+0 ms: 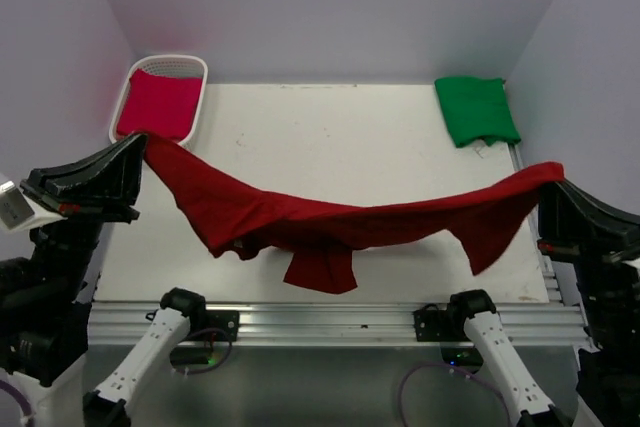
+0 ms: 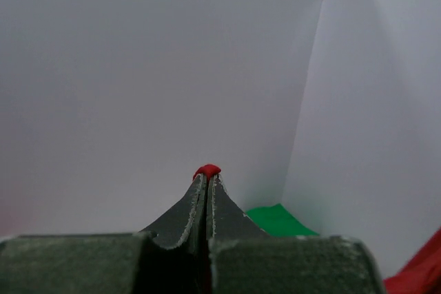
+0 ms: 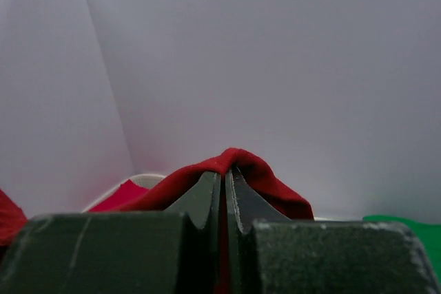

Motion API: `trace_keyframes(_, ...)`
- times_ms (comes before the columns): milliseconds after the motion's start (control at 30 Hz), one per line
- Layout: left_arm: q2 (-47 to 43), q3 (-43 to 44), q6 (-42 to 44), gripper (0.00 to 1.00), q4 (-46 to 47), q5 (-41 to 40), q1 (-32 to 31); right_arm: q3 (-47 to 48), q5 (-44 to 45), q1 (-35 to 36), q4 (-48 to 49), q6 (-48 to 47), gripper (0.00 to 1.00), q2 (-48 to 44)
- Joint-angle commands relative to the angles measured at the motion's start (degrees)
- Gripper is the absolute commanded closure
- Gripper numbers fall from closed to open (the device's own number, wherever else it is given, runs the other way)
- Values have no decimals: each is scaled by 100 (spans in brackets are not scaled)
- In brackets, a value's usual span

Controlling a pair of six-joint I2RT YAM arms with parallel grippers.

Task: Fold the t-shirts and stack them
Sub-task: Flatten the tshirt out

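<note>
Holding the dark red t-shirt point(image 1: 330, 222) sagging over the surface point(image 1: 330, 137), clamping its ends in the jaws of left gripper point(image 1: 143, 144) and right gripper point(image 1: 552, 175); beyond it, green t-shirt point(image 1: 477, 110) right, pink t-shirt point(image 1: 158, 105) in basket point(image 1: 170, 60) left.

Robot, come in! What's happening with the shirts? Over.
Left gripper, right gripper shut on maroon t-shirt, slung between them. Green t-shirt folded, far right. Nothing blocking.

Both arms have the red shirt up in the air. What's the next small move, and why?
Probably lower both arms together to lay the maroon t-shirt flat on the table: the left fingers and right fingers pinch its ends, and its middle sags with a sleeve dangling.
</note>
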Motion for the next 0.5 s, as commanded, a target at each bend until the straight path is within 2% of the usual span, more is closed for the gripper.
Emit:
trace_keyframes(0, 208, 357, -149, 100, 142, 1781, 1506, 100, 208, -7, -454, -174, 100, 718)
trace_keyframes(133, 778, 156, -152, 100, 327, 1635, 2106, 267, 525, -15, -859, -226, 100, 1886)
trace_keyframes(267, 1639, -169, 86, 100, 537, 1310, 2116, 364, 708, -15, -729, -156, 100, 3124)
trace_keyframes(300, 2085, -178, 147, 100, 581, 1222, 2117, 460, 745, -15, -650, -147, 100, 3302)
trace_keyframes(333, 2316, -144, 313, 100, 582, 917, 2056, 504, 719, -15, -623, -147, 100, 3478)
trace_keyframes(400, 2938, 58, 664, 100, 476, 5, 1680, 662, 719, -15, -553, -138, 100, 3969)
trace_keyframes(433, 3142, 129, 1136, 100, 494, -1262, 833, 671, 719, 2, -474, -164, 100, 4111)
trace_keyframes(467, 3370, 355, 1323, 100, 494, -1693, 416, 689, 762, -7, -404, -199, 100, 4217)
